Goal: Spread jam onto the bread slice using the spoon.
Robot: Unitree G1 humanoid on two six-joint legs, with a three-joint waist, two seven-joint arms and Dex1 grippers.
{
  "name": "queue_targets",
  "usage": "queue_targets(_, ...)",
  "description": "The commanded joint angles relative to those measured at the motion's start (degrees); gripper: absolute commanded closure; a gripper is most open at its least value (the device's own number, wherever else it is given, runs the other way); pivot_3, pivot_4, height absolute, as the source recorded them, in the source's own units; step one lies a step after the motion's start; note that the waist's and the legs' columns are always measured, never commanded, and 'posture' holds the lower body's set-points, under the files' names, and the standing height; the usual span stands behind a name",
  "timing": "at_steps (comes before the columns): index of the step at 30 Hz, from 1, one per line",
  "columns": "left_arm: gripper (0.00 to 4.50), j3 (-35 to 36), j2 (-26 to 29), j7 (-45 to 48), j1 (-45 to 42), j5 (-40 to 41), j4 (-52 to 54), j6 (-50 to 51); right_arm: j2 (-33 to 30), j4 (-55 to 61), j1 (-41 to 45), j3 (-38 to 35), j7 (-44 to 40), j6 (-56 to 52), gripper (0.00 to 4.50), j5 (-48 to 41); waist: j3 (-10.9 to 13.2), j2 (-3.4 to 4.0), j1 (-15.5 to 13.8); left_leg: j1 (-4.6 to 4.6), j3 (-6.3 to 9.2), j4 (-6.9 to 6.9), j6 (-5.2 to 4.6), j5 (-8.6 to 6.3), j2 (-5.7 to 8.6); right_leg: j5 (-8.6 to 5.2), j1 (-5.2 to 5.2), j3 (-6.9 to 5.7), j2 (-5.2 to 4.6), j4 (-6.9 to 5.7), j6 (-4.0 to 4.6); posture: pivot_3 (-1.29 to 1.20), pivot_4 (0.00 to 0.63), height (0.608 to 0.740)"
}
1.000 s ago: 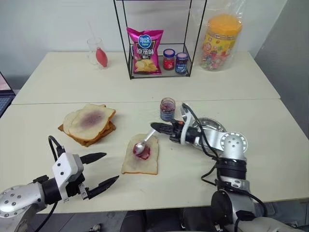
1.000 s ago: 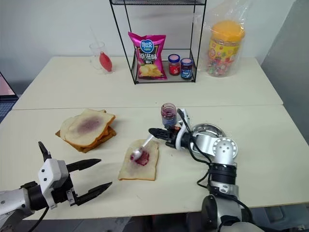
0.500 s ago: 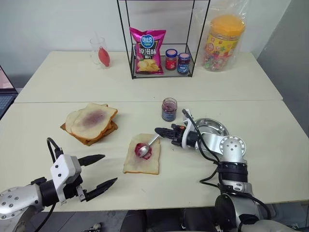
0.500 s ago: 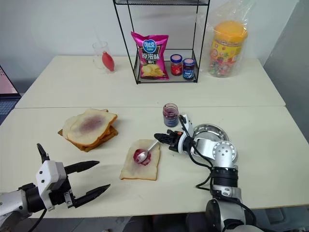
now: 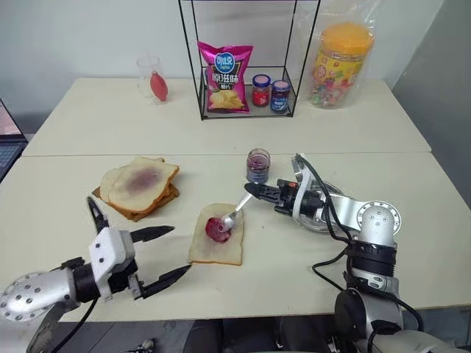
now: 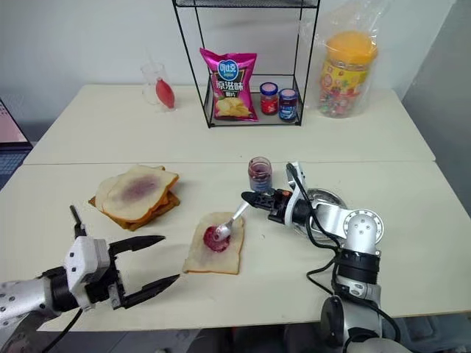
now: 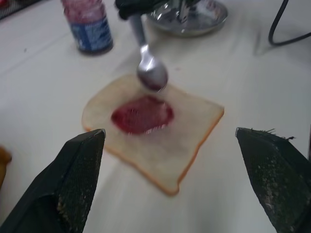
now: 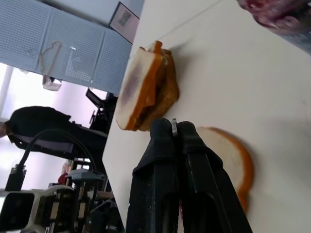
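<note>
Spoon (image 5: 235, 216) pinched in your right gripper (image 5: 254, 192) hovers at one o'clock over the bread slice (image 5: 217, 237), whose jam (image 5: 216, 227) remains a central blob, unspread.

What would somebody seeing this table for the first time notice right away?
Mid-table, the right gripper is shut on the spoon, its bowl at the glossy jam on the bread slice. The left gripper hangs open near the table's front edge. Behind stand the jam jar and a pile of bread slices.
</note>
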State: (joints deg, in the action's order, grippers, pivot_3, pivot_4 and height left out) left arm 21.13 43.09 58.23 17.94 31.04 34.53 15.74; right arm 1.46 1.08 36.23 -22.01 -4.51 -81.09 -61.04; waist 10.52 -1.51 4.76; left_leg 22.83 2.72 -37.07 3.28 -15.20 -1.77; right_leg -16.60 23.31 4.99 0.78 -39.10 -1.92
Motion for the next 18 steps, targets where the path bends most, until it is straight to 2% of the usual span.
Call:
queue_targets(1,0.0,-2.3,0.5,-3.7,-4.0,4.2,3.2,5.4,-2.1,3.1,2.6,-4.5,0.8,2.7,4.48,-5.1,0.0,0.0,0.0,-0.01,-0.04,0.0,0.0,0.0,0.01,0.01,0.0,0.03,0.0,0.0,-0.02,0.0,0.15,0.74)
queue_targets(9,0.0,-10.7,0.5,-6.6,-15.9,8.2,5.1,12.4,-14.4,4.9,-0.1,-11.0,1.1,6.8,4.48,-7.0,0.0,0.02,-0.3,0.05,0.02,-0.02,0.0,0.0,0.06,0.02,-0.02,-0.03,-0.02,0.02,-0.03,0.0,0.15,0.74)
queue_targets(13,0.0,-14.6,2.4,-4.0,-16.6,4.1,3.5,11.0,-23.1,3.1,-3.7,-12.7,-1.9,10.0,4.48,-4.0,0.0,0.04,-0.2,0.03,-0.01,0.01,0.0,0.0,0.06,0.01,-0.02,0.01,-0.01,0.05,-0.03,0.0,0.15,0.74)
queue_targets(18,0.0,-16.5,2.3,-3.0,-16.9,0.9,0.9,7.8,-26.1,0.9,-7.4,-12.7,-3.9,13.8,4.48,-1.8,0.0,0.06,0.2,-0.12,-0.24,0.03,-0.01,0.0,0.01,0.01,-0.02,0.25,0.06,-0.02,-0.03,0.0,0.15,0.74)
